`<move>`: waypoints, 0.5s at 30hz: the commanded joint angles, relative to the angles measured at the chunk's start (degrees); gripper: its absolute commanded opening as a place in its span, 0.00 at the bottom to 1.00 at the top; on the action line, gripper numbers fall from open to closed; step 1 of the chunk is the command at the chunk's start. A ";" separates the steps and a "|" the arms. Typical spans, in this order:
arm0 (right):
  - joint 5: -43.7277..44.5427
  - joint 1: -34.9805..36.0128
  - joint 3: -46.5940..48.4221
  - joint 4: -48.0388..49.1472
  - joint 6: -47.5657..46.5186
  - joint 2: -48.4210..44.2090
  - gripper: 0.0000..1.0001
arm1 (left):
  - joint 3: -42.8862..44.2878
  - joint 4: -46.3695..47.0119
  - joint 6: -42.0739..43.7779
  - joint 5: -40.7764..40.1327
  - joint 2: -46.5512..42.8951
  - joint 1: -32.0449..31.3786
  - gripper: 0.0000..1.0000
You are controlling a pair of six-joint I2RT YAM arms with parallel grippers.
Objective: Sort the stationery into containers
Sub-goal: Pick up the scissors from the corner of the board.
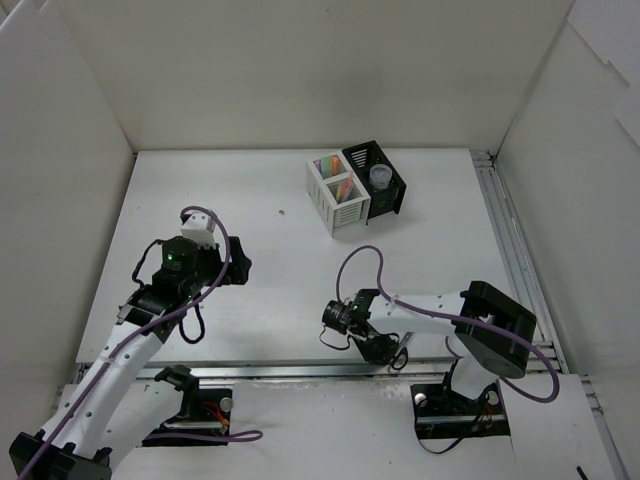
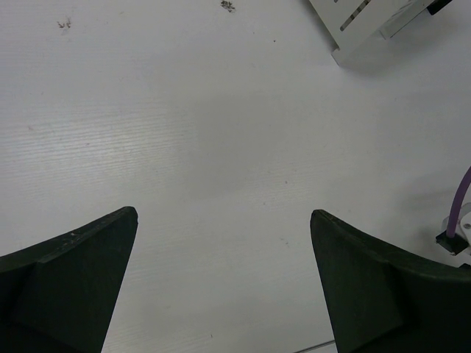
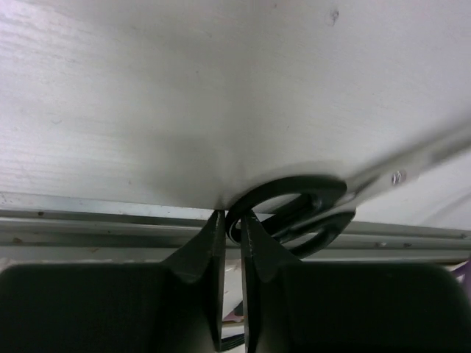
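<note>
Closest to the lens, in the right wrist view, the right gripper [image 3: 231, 218] has its two dark fingers pinched almost together on the thin rim of one handle loop of the scissors [image 3: 331, 195].

The white table [image 1: 280, 290] fills the overhead view. The left gripper [image 2: 224, 215] hangs above its bare left half with jaws spread wide, holding nothing. Well apart, at the far side, stand the joined holders: the white holder [image 1: 345, 213] with pastel markers [image 1: 338, 186] in both compartments, and the black holder [image 1: 392, 197] with the small round jar [image 1: 380, 178] inside.

The scissors lie at the table's near edge, just beside the metal rail [image 3: 110, 209], in front of the right arm's base.

The likely risks: the grip takes only one narrow ring, so on lifting the scissors may swing about the fingertips, blades dropping, or slide out altogether. The blades could also hinge apart in the air. So close to the rail, a dragged handle might catch on it or go over the edge. The carry to the holders is long, and a swinging tip could strike a slatted wall or knock the holders.

The scissors have glossy black oval loops, stacked so one shows through the other. Pale metal blades, blurred, run up and to the right past a small pivot screw.
</note>
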 commanded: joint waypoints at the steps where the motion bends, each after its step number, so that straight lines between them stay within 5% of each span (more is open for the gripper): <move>1: 4.74 0.08 0.81 0.03 1.69 -1.30 0.00 | 3.07 1.39 -0.34 -1.31 0.58 -0.27 1.00; 9: 6.33 -0.71 6.95 0.90 -2.52 -9.12 0.00 | 4.04 1.30 0.09 -1.92 0.85 -0.80 1.00; 15: 4.14 -9.05 15.03 8.09 -13.59 -16.33 0.00 | 4.31 1.66 0.36 -2.72 0.76 -0.80 1.00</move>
